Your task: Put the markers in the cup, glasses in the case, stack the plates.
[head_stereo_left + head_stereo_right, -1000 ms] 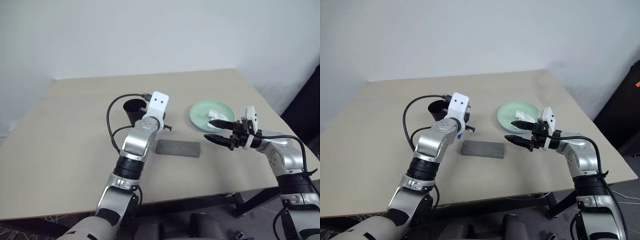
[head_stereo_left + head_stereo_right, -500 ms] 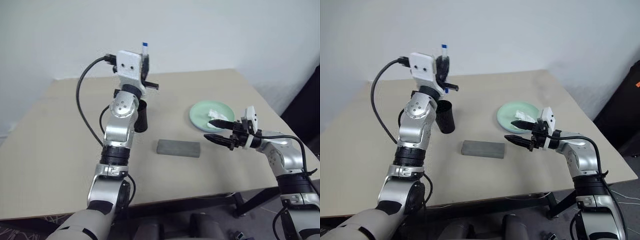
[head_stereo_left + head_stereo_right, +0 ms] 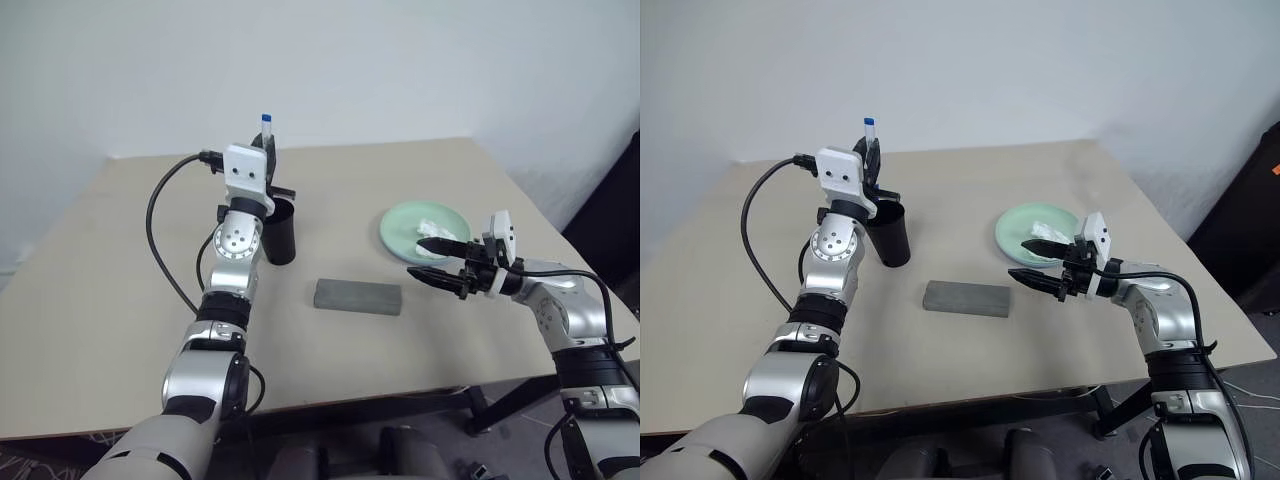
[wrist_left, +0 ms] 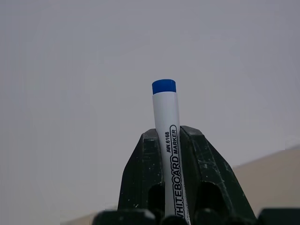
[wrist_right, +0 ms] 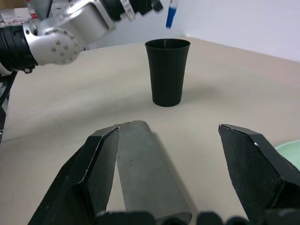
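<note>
The left arm has swung up off the tabletop since a moment ago and now carries its load up beside the cup's mouth, while the right arm has not budged.

The big pale beige table (image 3: 120, 300) lies well below the left gripper (image 4: 168, 140). Near the right gripper (image 3: 432, 262), toward the far edge, sits the round shallow pale green plate (image 3: 400, 225) with crumpled white tissue (image 3: 432, 228) on it. The grey rectangular hard case (image 3: 357, 296), lid down, lies just off that gripper's fingertips toward the table's middle. The black tapered plastic cup (image 3: 281, 232) stands upright just below and beside the left gripper.

The left gripper is clamped on the slim white whiteboard marker with a blue cap (image 4: 165, 112), cap end pointing down, its fingers pinching the printed barrel. The right gripper hangs with its two fingers spread wide, holding nothing.

The marker looks light, stiff and smooth, so I'd guess it could slip or pivot in a pinch; a mid-barrel hold seems sound. The case seems rigid and heavier, best taken across its narrow width. The cup looks light and likely tippy if nudged at the rim.
</note>
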